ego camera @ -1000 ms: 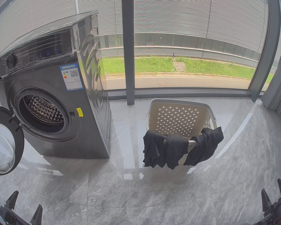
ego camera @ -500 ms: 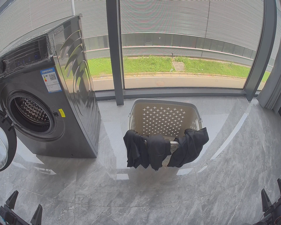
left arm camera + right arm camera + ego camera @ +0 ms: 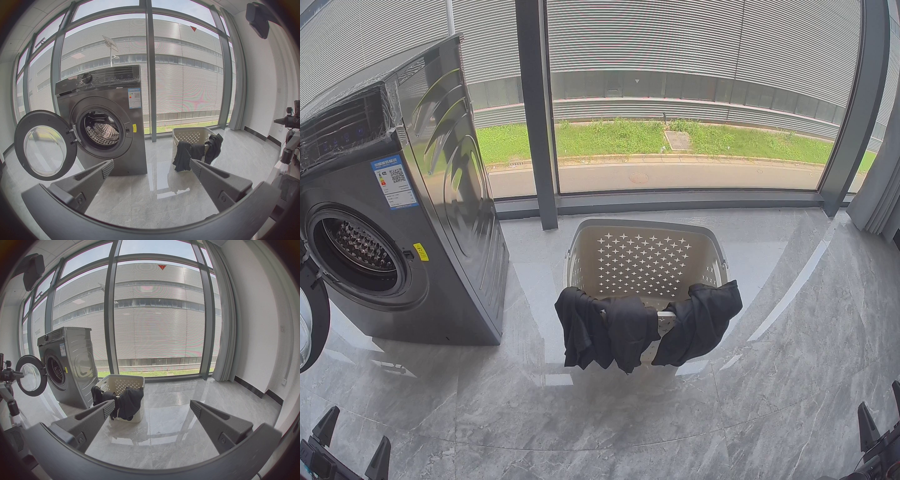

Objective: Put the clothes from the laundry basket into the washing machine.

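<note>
Grey washing machine is pictured with its round door swung open; the cream laundry basket is set on the floor beside it, black clothes draped over its near rim. Left gripper and right gripper are held low, well back, fingers spread.

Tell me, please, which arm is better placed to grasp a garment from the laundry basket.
Probably the right arm: the right gripper, open, lies nearer the rightmost black garment draped over the laundry basket's near rim. The left gripper, also open, sits farther off.
</note>
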Available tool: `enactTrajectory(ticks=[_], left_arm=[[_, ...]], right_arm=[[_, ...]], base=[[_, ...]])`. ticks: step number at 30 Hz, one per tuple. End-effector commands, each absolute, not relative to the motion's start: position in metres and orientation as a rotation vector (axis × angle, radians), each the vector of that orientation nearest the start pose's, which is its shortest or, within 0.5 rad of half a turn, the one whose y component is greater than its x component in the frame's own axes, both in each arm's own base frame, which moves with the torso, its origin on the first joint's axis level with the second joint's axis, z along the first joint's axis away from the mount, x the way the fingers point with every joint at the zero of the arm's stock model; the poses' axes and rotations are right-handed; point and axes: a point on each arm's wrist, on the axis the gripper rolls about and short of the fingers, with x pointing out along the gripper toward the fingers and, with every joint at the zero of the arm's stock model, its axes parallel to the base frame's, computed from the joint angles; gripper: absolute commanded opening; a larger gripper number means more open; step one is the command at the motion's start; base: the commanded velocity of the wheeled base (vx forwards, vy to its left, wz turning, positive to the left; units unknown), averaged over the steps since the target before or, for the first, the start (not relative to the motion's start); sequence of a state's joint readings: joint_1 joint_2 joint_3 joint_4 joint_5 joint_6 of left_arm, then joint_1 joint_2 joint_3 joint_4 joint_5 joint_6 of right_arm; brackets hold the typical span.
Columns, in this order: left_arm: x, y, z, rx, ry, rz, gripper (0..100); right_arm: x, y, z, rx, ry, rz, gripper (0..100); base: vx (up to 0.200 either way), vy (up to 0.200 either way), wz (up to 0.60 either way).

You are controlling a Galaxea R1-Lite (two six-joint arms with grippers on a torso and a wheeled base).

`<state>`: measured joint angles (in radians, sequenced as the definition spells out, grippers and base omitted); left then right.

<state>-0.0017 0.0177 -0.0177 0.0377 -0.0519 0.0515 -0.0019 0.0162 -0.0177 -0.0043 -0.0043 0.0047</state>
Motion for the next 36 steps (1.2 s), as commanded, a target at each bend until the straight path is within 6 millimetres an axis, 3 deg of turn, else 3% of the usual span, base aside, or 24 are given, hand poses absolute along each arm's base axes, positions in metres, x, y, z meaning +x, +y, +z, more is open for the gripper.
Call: enactTrajectory(ticks=[1,10,22,36], left_arm=[[-0.0229,-0.0011,0.0716,0.053,0.037,-0.055,100],[-0.0229,-0.0011,0.0716,0.051,0.037,-0.052,100],[-0.0229,-0.0011,0.0716,0.051,0.037,-0.053,100],[-0.0229,-0.0011,0.0716,0.051,0.037,-0.053,100]], right_arm=[[-0.0228,-0.0001,0.0760,0.005,-0.005,-0.006,100],[-0.0228,-0.0001,0.0760,0.005,-0.005,-0.006,100],[-0.0228,-0.0001,0.0760,0.005,-0.005,-0.006,100],[-0.0228,-0.0001,0.0760,0.005,-0.005,-0.006,100]], base=[[0.200,0.000,0.00],[0.000,0.000,0.00],[0.000,-0.200,0.00],[0.000,0.000,0.00]])
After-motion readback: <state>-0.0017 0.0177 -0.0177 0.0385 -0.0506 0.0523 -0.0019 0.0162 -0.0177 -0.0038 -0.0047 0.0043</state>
